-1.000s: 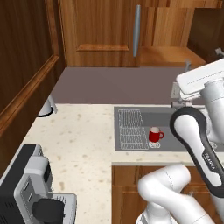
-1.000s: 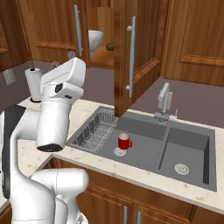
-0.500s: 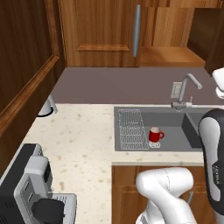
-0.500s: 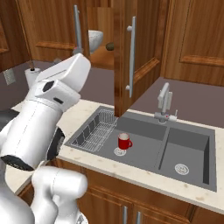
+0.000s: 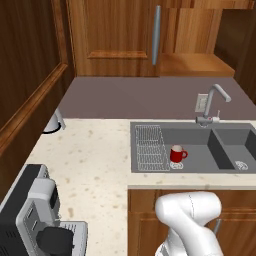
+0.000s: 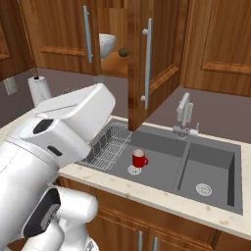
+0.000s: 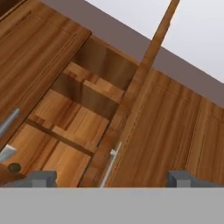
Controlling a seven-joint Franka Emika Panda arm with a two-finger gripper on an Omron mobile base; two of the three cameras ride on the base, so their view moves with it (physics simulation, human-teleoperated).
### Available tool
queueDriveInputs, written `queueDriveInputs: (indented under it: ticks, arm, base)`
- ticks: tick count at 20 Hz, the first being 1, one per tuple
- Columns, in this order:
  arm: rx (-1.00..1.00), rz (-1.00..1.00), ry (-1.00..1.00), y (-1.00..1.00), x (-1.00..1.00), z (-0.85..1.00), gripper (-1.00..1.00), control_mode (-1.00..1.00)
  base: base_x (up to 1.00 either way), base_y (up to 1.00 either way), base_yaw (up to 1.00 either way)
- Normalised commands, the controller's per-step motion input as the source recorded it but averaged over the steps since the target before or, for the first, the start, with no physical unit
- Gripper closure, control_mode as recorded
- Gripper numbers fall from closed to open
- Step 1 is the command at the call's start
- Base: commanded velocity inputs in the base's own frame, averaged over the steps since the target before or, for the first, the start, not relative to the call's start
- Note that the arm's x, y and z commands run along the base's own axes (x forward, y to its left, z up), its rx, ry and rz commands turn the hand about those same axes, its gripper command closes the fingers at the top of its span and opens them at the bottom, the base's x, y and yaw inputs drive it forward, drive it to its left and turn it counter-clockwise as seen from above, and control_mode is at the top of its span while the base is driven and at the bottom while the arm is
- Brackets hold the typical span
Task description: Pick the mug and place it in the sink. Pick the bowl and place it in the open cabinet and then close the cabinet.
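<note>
The small red mug (image 5: 177, 154) (image 6: 139, 158) stands upright in the left basin of the dark grey sink (image 5: 220, 160) (image 6: 166, 166), beside the white wire rack (image 5: 151, 147). The speckled bowl (image 6: 106, 45) sits on the shelf inside the open cabinet (image 6: 115, 61) (image 7: 83, 127), behind its open door (image 6: 139, 63). In the hand view my gripper (image 7: 110, 177) is open with nothing between its fingertips (image 7: 41, 177). It faces up at the cabinet's wooden shelves and the door's edge, well short of them. A pale sliver at that view's left edge may be the bowl.
A faucet (image 5: 212, 102) (image 6: 184, 115) rises behind the sink. The cabinet door's metal bar handle (image 6: 147, 63) hangs over the counter by the rack. A coffee machine (image 5: 35, 220) stands at the counter's near left and a paper towel roll (image 6: 39, 90) by the back wall.
My arm has swung out of the left base view and leaned low across the right base view. The mug and bowl have not moved. The gripper stays open.
</note>
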Motion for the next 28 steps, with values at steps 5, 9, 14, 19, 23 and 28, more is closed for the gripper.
queueDriveInputs:
  ticks: [5, 9, 14, 19, 23, 28]
  arm:
    - [0.0, -0.01, 0.13, -0.74, -0.17, -0.39, -1.0, -1.0]
    - [0.0, 0.0, 0.24, -0.71, 0.01, -0.31, -1.0, -1.0]
    - [0.0, 0.01, 0.2, -0.44, 0.24, -0.32, -1.0, -1.0]
    - [0.0, 0.02, 0.17, -0.22, 0.46, -0.38, -1.0, -1.0]
    - [0.0, 0.0, 0.09, -0.04, 0.33, -0.47, -1.0, -1.0]
    - [0.0, 0.0, 0.01, 0.0, 0.29, -0.39, -1.0, -1.0]
  base:
    - [0.0, 0.0, 0.0]
    - [0.0, 0.0, 0.0]
    - [0.0, 0.0, 0.0]
    - [0.0, 0.0, 0.0]
    - [0.0, 0.0, 0.0]
    - [0.0, 0.0, 0.0]
